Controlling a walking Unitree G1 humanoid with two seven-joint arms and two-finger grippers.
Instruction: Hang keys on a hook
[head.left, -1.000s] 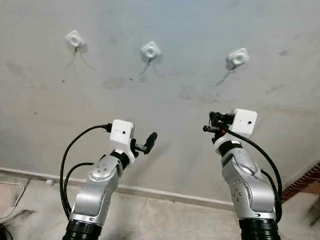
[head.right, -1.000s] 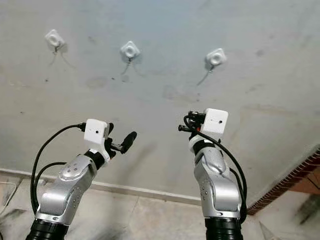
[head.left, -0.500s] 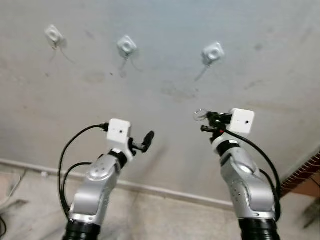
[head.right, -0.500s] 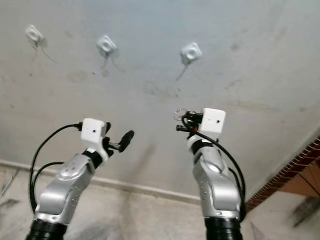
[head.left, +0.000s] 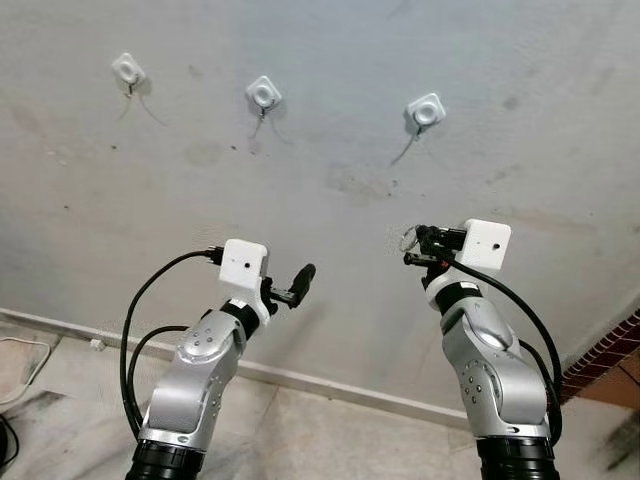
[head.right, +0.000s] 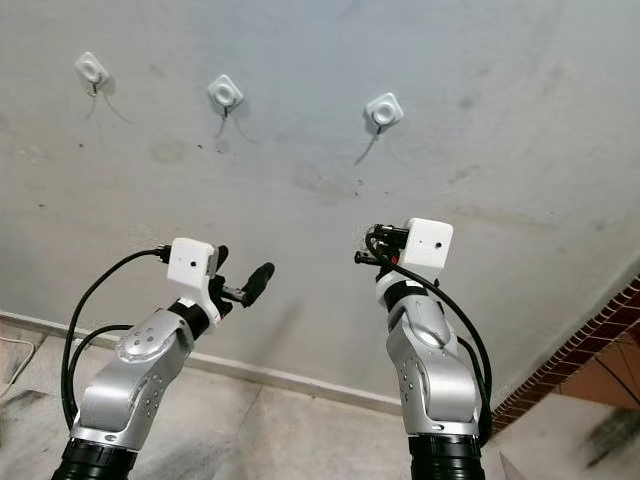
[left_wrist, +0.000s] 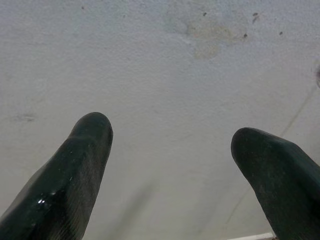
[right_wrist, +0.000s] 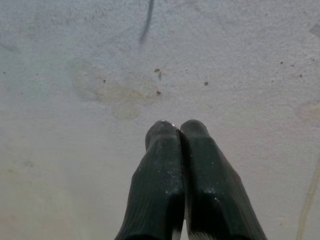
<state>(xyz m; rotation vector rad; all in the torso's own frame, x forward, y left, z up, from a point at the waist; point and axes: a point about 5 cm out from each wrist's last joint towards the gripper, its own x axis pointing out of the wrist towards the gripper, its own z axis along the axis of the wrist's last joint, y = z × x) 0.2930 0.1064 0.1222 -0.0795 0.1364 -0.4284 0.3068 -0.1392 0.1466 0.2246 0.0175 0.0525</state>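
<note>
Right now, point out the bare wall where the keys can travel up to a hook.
Bare wall runs from the right pincer, shut on the key ring, up to the right hook. Plain stretches also separate it from the middle hook and left hook. Tightest spot: low down, between the right pincer and the open left pincer.

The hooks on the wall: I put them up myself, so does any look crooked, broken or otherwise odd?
All three white hooks sit slightly rotated rather than square, none visibly broken, all bare. The wall is stained and scuffed below them. The right gripper, shut, holds a small key ring below the rightmost hook.
</note>
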